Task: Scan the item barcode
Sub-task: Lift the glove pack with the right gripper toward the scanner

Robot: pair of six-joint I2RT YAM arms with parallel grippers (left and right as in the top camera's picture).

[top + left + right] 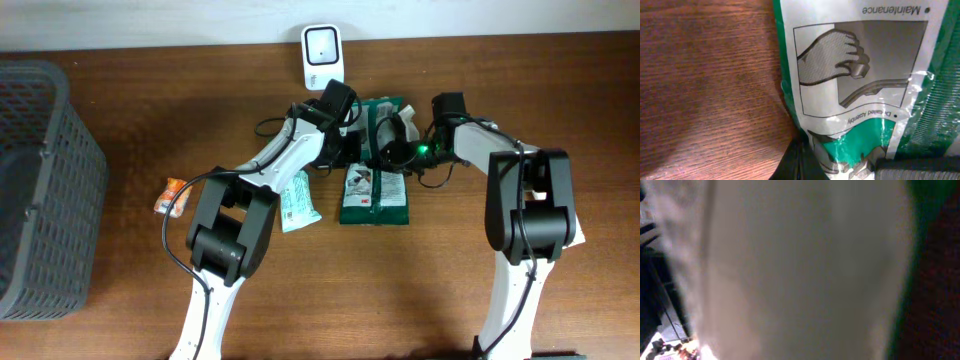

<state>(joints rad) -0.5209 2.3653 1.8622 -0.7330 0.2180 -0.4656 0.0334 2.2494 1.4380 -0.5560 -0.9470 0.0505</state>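
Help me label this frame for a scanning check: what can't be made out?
Barcode: in no view; left wrist shows only the packet's printed label, cut by the frame edges.
Right end effector: its wrist view is one pale blur; overhead, jaws too small to tell.
Left end effector: fingers cut off by left wrist's bottom edge.

The overhead view is evenly lit and sharp, with only faint, soft shadows on the bench (110, 290). The white scanner (322, 55) at 12 o'clock is nearly blown out, and a green lamp (422, 150) glows towards 3 o'clock. In the left wrist view the packet (860, 75) print is crisp, with glare streaks on its film at 5 o'clock and a pale sheen on the wood at 8 o'clock. The right wrist view is wholly out of focus: a pale blur, dark at 9 and 3 o'clock.
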